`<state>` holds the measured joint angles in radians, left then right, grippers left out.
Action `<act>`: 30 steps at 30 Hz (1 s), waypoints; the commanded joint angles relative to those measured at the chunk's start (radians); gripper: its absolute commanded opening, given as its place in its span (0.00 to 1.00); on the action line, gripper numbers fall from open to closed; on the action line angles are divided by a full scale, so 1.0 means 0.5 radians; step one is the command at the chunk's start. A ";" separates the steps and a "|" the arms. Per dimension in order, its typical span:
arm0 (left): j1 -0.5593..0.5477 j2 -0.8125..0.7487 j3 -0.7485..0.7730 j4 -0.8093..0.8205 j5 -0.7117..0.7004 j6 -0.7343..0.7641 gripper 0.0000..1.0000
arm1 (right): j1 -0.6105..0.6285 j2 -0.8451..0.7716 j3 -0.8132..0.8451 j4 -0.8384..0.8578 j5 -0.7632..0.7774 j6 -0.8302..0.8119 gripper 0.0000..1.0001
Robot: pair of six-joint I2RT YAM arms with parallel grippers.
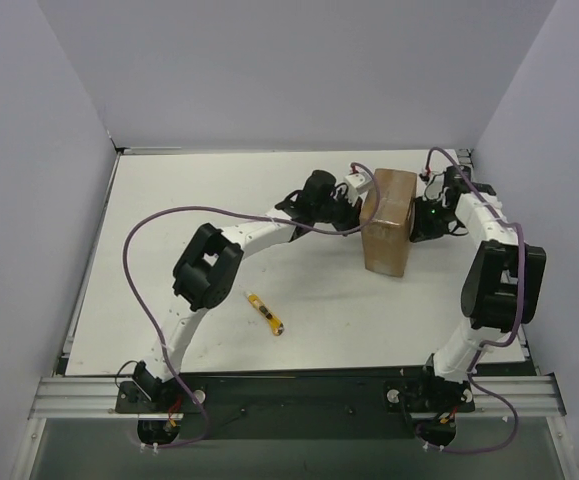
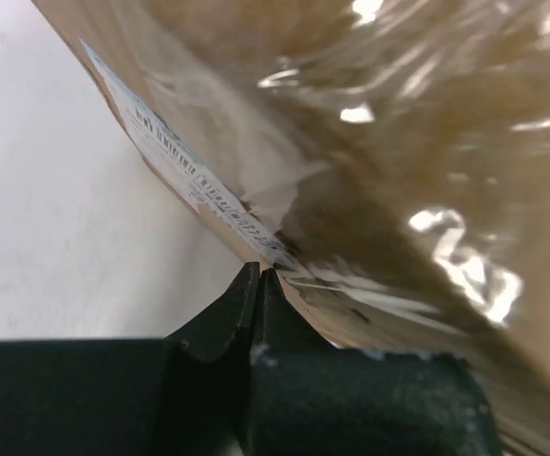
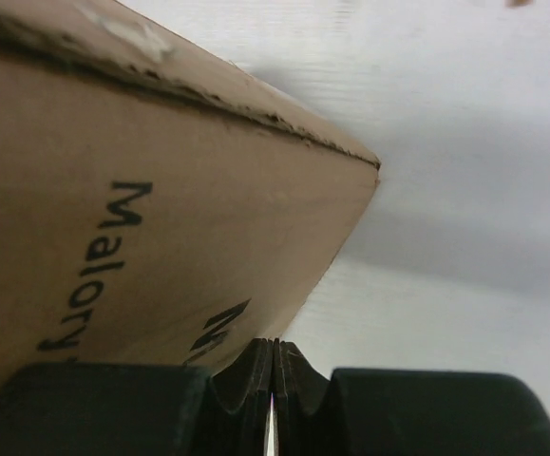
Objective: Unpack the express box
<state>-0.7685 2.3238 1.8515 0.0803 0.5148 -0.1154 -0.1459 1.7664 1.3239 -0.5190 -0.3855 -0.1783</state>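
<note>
The express box (image 1: 389,222), a brown cardboard carton, stands right of the table's middle, between my two arms. My left gripper (image 1: 359,214) is shut and presses against the box's left side. In the left wrist view its closed fingertips (image 2: 258,277) touch the taped box (image 2: 398,142) just below a white printed label (image 2: 189,171). My right gripper (image 1: 416,222) is shut against the box's right side. The right wrist view shows its closed tips (image 3: 275,344) at the lower edge of a box (image 3: 161,218) face with dark printed letters. Neither gripper holds anything.
A slim yellow-and-black utility knife (image 1: 265,313) lies on the white table (image 1: 169,210) in front of the box, nearer the left arm. Grey walls (image 1: 59,150) enclose the table on three sides.
</note>
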 commanded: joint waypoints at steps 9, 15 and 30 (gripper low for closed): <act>0.104 -0.953 -0.972 -0.108 0.139 0.145 0.00 | 0.712 0.336 0.404 -0.051 -0.180 0.163 0.07; 0.303 -1.459 -1.411 -0.317 0.072 0.219 0.00 | 0.924 0.483 0.589 -0.048 -0.189 0.234 0.07; 0.577 -1.883 -1.531 -0.489 0.072 0.495 0.00 | 0.743 0.407 0.862 -0.238 0.050 0.200 0.11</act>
<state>-0.4885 1.4395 1.0821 -0.1997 0.5453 0.0948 0.2623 2.0121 1.7023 -0.5701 -0.4038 -0.0792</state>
